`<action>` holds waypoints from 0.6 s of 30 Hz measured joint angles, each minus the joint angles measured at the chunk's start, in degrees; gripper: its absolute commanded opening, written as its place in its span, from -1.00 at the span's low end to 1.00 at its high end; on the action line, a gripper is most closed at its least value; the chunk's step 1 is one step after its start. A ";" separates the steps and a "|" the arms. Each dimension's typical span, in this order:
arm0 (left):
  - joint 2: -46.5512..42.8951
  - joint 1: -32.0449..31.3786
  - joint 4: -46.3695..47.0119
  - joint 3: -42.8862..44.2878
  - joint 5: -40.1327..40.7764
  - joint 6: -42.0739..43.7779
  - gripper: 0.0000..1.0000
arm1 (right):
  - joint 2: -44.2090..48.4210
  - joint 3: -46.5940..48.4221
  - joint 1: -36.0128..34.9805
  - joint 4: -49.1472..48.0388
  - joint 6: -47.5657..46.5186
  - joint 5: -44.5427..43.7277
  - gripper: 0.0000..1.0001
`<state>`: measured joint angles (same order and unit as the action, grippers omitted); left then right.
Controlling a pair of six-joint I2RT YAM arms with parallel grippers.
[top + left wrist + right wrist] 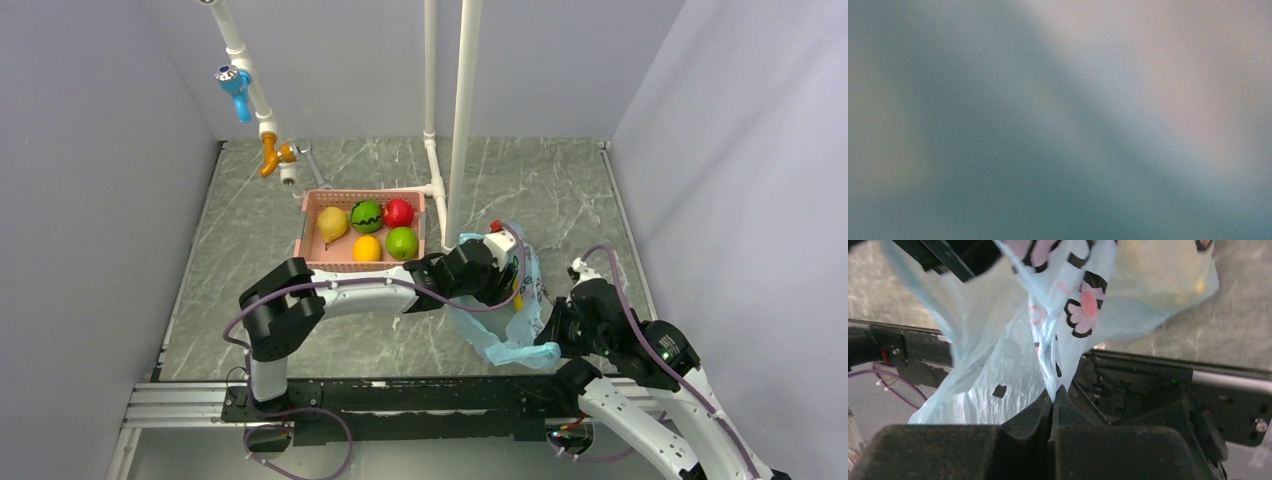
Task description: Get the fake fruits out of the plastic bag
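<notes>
One yellow fruit (1168, 275) lies beyond my right claw (1052, 402), clamped on the plastic bag (988, 370); left claw (492, 268) inside, nearer, opening unseen.

Left gripper (496, 276) hidden inside the plastic bag (505, 347), its wrist view blurred

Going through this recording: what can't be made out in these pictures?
Left wrist view: only blue-grey blur, nothing recognisable.
Top view: the left gripper has its fingertips buried in the bag, so open or shut is unclear.
Right wrist view: a yellow shape shows behind the plastic, but which fruit it is stays unclear.
Anything else inside the bag is hidden.
</notes>
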<state>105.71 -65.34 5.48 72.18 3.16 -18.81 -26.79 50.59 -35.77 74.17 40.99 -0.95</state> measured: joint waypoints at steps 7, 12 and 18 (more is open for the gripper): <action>2.43 0.66 -0.09 0.87 2.67 -2.67 0.33 | -0.37 -1.49 0.00 5.68 4.26 1.22 -1.00; 3.72 2.29 1.79 0.96 4.33 -2.69 0.61 | 4.02 -1.49 0.00 5.68 5.57 1.25 -1.00; 9.49 3.28 1.75 6.38 5.64 -0.90 0.60 | 4.76 -1.36 0.00 5.44 5.68 1.38 -1.00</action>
<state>115.20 -62.06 7.22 78.56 8.80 -19.70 -22.02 49.23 -35.77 79.61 46.68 0.43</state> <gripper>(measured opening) 0.809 0.007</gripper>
